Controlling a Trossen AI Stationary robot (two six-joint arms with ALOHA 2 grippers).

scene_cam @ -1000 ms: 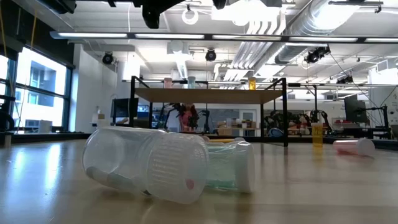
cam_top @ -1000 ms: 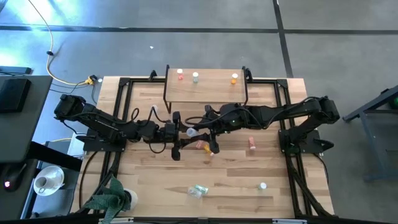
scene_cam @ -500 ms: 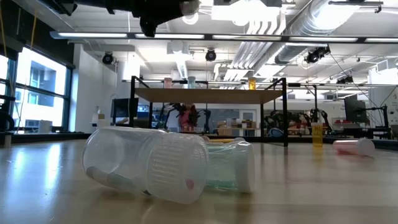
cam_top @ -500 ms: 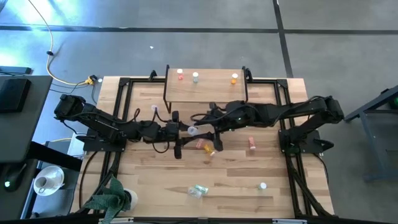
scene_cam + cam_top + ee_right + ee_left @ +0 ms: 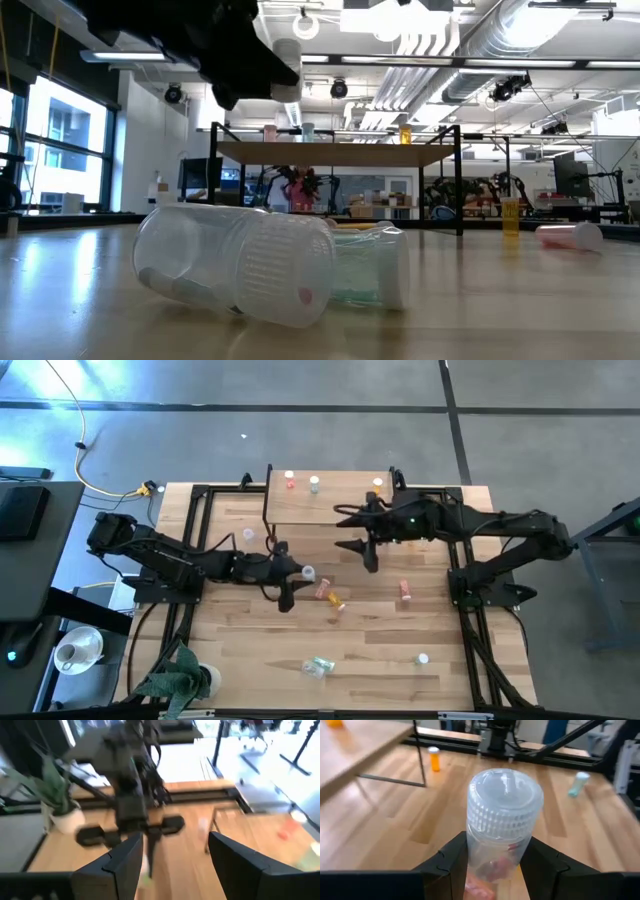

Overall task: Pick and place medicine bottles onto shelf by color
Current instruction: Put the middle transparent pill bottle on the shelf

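A clear medicine bottle (image 5: pixel 505 805) with a ribbed white cap, something pink inside it, hangs over the table's middle with my left gripper (image 5: pixel 298 572) shut on it. My right gripper (image 5: pixel 352 535) stands open and holds nothing, high above the table by the shelf's near right corner. The shelf (image 5: pixel 330 500) stands at the far edge and carries a red (image 5: pixel 290 482), a pale (image 5: pixel 314 484) and an orange bottle (image 5: pixel 377 484), all upright. On the tabletop lie an orange bottle (image 5: pixel 328 596), a red-pink one (image 5: pixel 405 590) and pale green ones (image 5: pixel 320 666). My left gripper pinches the clear bottle's body (image 5: pixel 492 865), just below the cap, between its two fingers. The fingers come from the table's left, slanting a little downward, and lie across the bottle. The cap (image 5: pixel 309 573) points up, and the bottle is lifted clear of the table.
A white-capped bottle (image 5: pixel 423 658) stands near the front right. A potted plant (image 5: pixel 180 678) sits at the front left corner. Black frame rails (image 5: pixel 190 540) run along the table's sides. In the low view the pale bottles (image 5: pixel 240 260) lie close in front.
My right gripper has drawn back from the clear bottle, going up and toward the table's far right, by the shelf. My left gripper has tipped its front end downward and sunk a little, keeping the bottle.
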